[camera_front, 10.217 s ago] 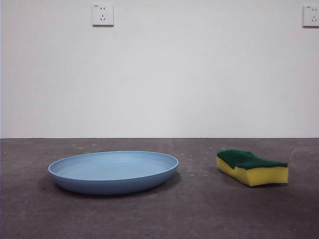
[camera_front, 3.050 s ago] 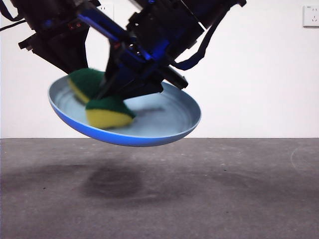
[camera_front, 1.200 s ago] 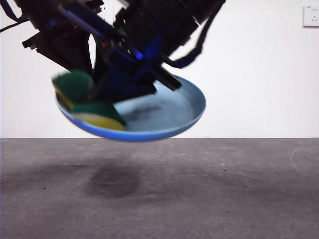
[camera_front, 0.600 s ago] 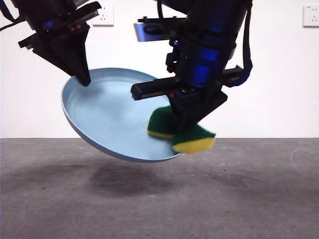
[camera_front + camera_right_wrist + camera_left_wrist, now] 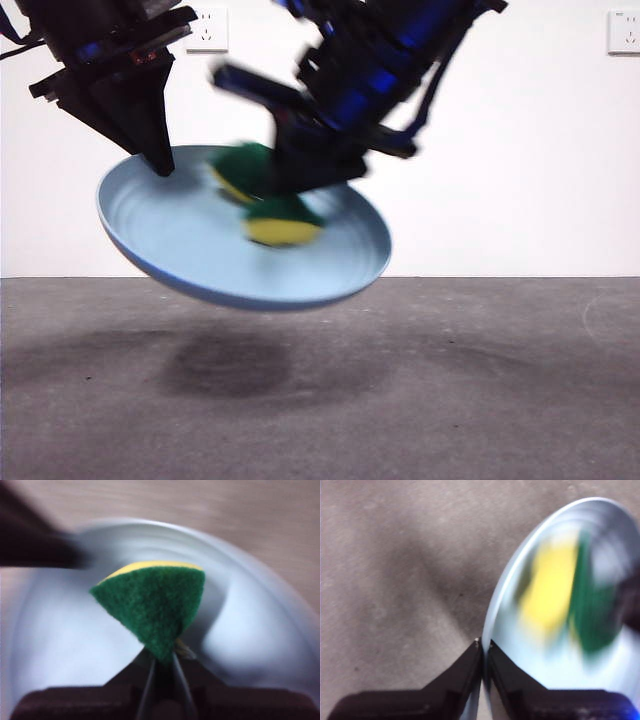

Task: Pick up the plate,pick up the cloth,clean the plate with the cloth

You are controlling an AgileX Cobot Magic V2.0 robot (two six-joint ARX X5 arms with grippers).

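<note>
plate (image 5: 200, 250): plain light blue
sponge (image 5: 152, 605): yellow foam, dark-green top
grippers: black
table (image 5: 480, 400): mottled dark grey

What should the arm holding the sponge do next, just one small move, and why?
Probably keep sweeping the sponge across the plate. The right end effector is shut on the folded sponge over the plate's inner face, while the left end effector clamps the rim and holds the plate tilted above the table. Much of the blue surface lies beyond the sponge.
</note>
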